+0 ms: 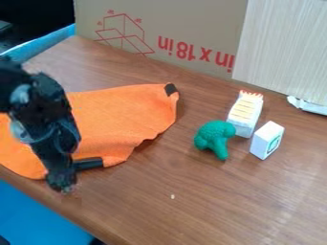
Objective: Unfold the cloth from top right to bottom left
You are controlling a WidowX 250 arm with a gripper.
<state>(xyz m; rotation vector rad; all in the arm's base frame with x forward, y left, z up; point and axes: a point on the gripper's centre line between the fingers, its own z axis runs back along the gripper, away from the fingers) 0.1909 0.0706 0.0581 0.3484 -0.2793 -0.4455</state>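
One counter [220, 201], brown wood-look top, running on a slant across most of the view. One tan cardboard panel [191, 26] upright along its far side, printed with red lettering and one red line drawing of a box. One orange cloth [121, 112], the item to unfold, flat on the left part of the counter, reaching the view's left edge; its lower right edge is wavy. One black arm [41, 103], in from the upper left, passing over the cloth. One pale board [284, 45], finely streaked, upright at upper right, beside the cardboard. One bright blue area [32, 215] below the counter, lower left.

One claw [62, 182], pointing down at the cloth's near edge. Cannot tell whether it is spread, pressed together or pinching cloth.

Three small objects grouped right of the cloth, apart from it: one white carton [245, 114] with orange-yellow markings; one green toy [214, 138], knobbly, broccoli-like, just left of the carton; one small white box [267, 140] with a green mark, upright. One white strip [308, 105] at the foot of the pale board.

Two dark bits: one black strip [88, 164] at the cloth's near edge, just beside the claw; one black patch [170, 89] on its upper right corner. One pale speck [172, 196] on the bare wood.
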